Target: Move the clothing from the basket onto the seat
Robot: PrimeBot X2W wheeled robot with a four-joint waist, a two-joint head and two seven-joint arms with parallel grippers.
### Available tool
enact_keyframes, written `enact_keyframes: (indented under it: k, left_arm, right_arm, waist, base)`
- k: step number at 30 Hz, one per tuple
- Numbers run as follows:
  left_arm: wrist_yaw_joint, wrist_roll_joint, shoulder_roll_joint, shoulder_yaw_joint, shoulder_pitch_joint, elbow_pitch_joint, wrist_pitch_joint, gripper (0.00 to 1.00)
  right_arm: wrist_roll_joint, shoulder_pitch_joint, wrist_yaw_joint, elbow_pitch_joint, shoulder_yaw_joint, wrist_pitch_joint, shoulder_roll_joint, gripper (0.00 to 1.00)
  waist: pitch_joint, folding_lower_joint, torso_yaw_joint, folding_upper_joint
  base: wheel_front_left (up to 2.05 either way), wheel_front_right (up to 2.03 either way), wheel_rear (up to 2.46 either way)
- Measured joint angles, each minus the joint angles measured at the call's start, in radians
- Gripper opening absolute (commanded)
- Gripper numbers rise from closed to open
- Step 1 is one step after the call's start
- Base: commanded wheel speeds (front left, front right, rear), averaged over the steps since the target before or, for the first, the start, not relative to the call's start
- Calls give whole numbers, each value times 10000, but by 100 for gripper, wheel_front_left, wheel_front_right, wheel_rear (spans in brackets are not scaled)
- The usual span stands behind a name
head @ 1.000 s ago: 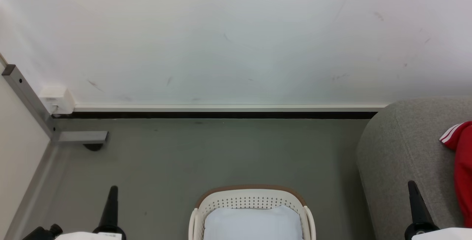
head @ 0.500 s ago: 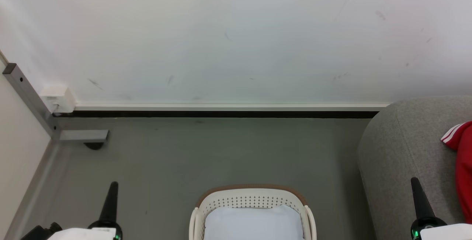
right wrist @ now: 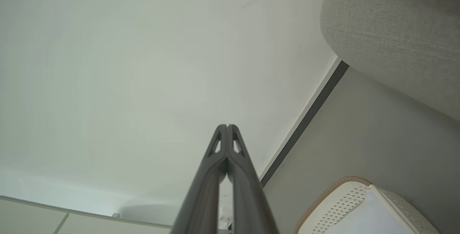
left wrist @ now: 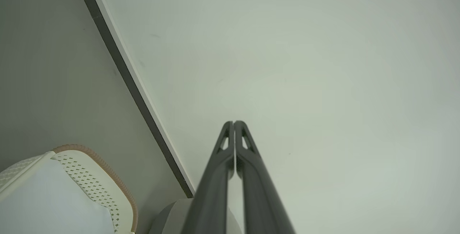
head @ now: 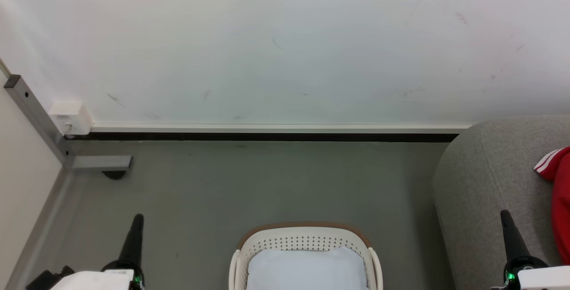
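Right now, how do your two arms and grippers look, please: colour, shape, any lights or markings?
The left gripper and right gripper look alike: two long dark grey fingers, narrowing to the tips, with small triangular cut-outs near the ends. In the head view each rises from a round black collar carrying a small green light, with a white forearm casing behind it.

The left hand (left wrist: 234, 123) rises from the bottom edge, its two dark fingers (left wrist: 215, 176) pressed together along their length, tips touching, nothing between them. Behind the tips: a plain white wall (left wrist: 305, 65). A dark baseboard strip (left wrist: 133, 86) runs diagonally between the wall and a grey floor (left wrist: 46, 83). At lower left stands the basket (left wrist: 90, 187), with perforated cream sides, a brown-edged rim, and a pale blue-white liner (left wrist: 46, 205) inside.
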Motion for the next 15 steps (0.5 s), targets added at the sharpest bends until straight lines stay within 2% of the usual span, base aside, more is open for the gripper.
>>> enact_keyframes:
  k: [15]
  left_arm:
    - [13, -1156, -2, 63, -127, 10, 293, 0]
  right_arm:
    - [1099, -141, 0, 44, -123, 209, -2, 0]
  waist:
    - [34, 0, 32, 0]
  base:
    - [0, 0, 0]
